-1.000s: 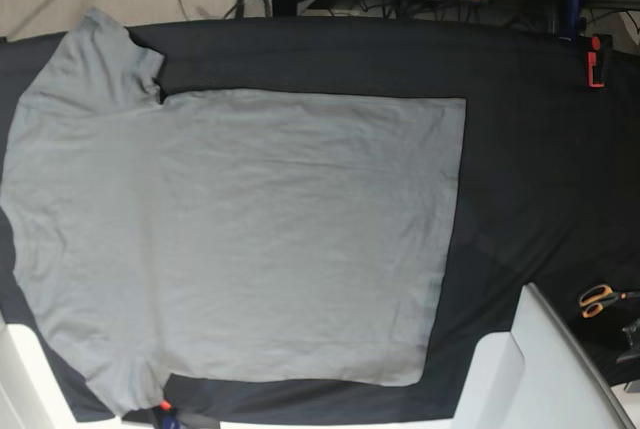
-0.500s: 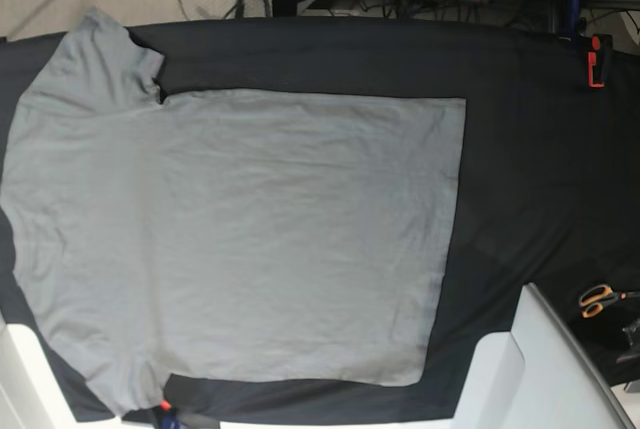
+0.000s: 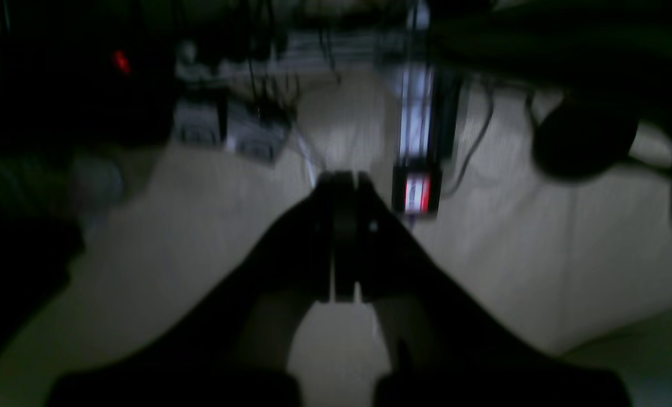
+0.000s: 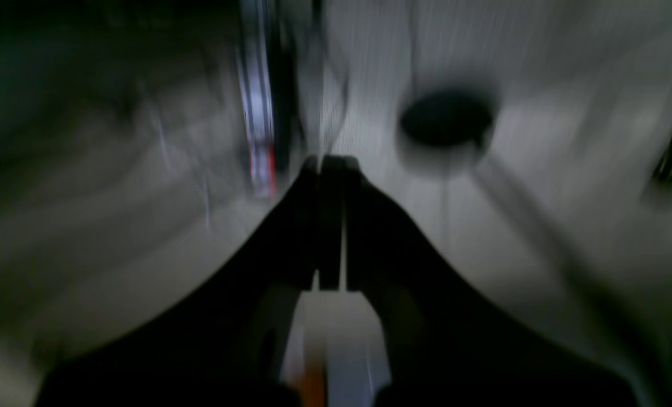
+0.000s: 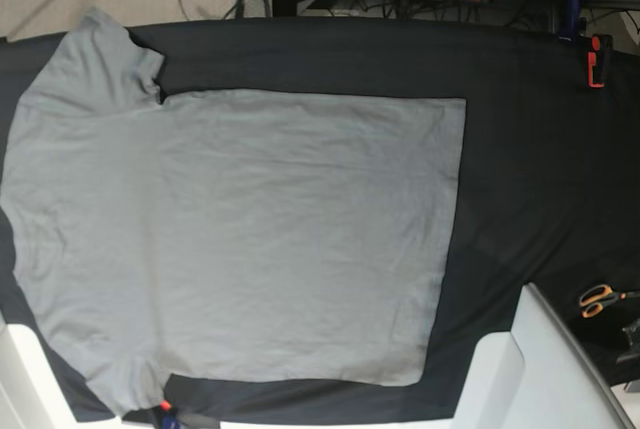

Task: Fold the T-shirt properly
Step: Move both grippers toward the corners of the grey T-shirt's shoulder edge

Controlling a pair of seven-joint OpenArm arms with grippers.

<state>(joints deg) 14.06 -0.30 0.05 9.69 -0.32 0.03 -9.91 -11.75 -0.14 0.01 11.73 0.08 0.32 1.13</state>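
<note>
Both pincers, left pincer point(image 3: 344, 237) and right pincer point(image 4: 330, 226), closed empty, off the bench point(image 5: 540, 169): risk of bunching the flat T-shirt point(image 5: 240, 239) through a one-layer pinch.

Grey T-shirt point(image 5: 240, 239), spread flat and unfolded on my surface point(image 5: 530, 149).

I see it lying sideways in the base view, hem edge running straight down the right side, shoulders toward the left; one short sleeve sticks up at the top left, the other reaches the lower left corner; the cloth is plain medium grey, open to its full width, with only faint shallow creases across the body; no part is doubled over; the collar end runs off the left edge, so I cannot make out the neck.
</note>
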